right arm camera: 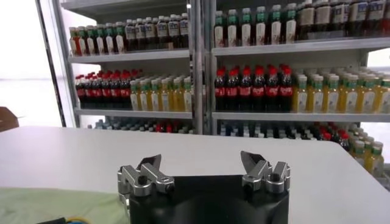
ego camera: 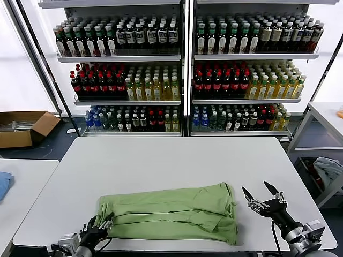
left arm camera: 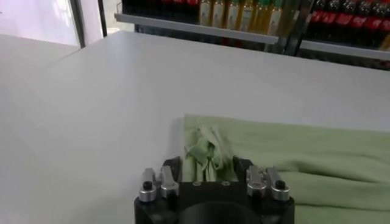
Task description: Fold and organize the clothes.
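- left gripper [ego camera: 102,224] has its jaws closing on a bunched corner of the soft light green folded shirt [ego camera: 171,212]
- right gripper [ego camera: 263,195] sits just beside the shirt's other end, jaws spread, holding nothing
- plain white table [ego camera: 161,160] runs on past both
- beyond it, tall white shelves of bottled drinks [ego camera: 185,69]

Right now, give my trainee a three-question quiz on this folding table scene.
1. True or false: the right tool grips the green shirt.
2. Which tool is closing on the shirt's edge: A) left tool B) right tool?
3. Fill in: behind the white table stand shelves of ____.

Key: 1 false, it is open and beside the shirt; 2 A; 3 bottles.
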Available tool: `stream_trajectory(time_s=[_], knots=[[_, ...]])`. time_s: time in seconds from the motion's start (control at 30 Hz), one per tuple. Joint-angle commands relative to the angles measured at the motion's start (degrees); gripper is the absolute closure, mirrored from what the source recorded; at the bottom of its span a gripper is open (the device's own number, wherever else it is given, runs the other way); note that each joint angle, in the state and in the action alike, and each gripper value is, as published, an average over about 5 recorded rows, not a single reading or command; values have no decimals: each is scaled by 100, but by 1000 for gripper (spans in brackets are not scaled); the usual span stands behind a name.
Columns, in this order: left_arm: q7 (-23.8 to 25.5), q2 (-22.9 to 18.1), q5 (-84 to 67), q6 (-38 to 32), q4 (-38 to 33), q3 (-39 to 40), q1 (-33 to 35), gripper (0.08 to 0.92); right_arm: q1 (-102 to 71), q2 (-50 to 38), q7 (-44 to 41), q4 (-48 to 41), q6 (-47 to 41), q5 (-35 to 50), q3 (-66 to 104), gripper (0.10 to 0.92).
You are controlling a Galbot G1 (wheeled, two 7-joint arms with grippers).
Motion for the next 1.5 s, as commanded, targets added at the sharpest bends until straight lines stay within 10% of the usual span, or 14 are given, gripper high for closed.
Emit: stream_trajectory(time_s=[0.03,0.6,1.1,1.5], knots=[[-199,-245,394,-56,150,313,-49,476,60,-12,11,-13,38,24,-21,203],[193,2,874,-815,-102,-674,-170,883,333,-103,104,63,-66,29,-378,203],[1706,2180,209,-886,1254,-3702,-419,884,365,-129,126,228,-78,29,-529,203],[1560,856,680,-316,-860,-1865,-473,884,10,-54,54,384,-28,28,-273,203]])
